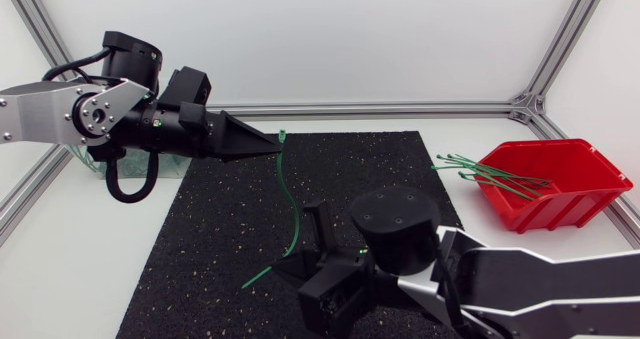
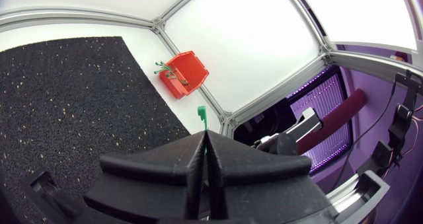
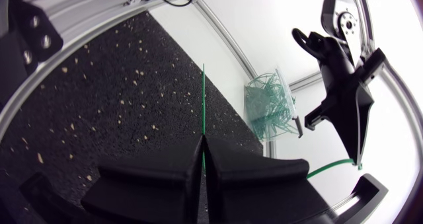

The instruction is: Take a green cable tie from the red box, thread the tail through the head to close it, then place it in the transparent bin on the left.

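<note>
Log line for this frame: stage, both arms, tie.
stage: green cable tie unclosed; left arm: jaws shut near its head; right arm: jaws shut on its tail; red box: more ties

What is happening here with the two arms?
The left hand is shut on a green tie near its head, the right hand toward its tail, above the mat. The tie bends between them and is not yet closed. More ties lie in the red box; the bin holds some too.
</note>
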`<action>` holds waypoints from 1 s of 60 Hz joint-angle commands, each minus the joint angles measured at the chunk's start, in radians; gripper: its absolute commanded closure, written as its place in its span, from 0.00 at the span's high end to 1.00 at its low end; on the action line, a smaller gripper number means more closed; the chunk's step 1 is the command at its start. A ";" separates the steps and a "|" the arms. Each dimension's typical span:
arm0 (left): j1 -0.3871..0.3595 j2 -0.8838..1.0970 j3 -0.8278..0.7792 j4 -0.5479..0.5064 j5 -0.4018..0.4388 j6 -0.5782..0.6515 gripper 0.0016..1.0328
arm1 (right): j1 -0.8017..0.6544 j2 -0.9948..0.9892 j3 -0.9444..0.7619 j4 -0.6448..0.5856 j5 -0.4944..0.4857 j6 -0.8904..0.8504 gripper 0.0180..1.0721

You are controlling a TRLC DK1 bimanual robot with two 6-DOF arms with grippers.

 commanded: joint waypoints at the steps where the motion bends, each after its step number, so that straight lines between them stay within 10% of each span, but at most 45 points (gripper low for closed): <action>1: -0.014 -0.044 -0.051 0.023 -0.002 0.016 0.03 | -0.005 -0.079 0.066 -0.120 -0.032 0.189 0.06; 24: -0.103 -0.204 -0.172 0.113 -0.083 -0.024 0.03 | -0.103 -0.157 0.349 -0.783 -0.427 0.632 0.06; 60: -0.126 -0.319 -0.307 0.336 -0.111 -0.304 0.03 | -0.154 -0.245 0.543 -0.998 -0.621 1.328 0.06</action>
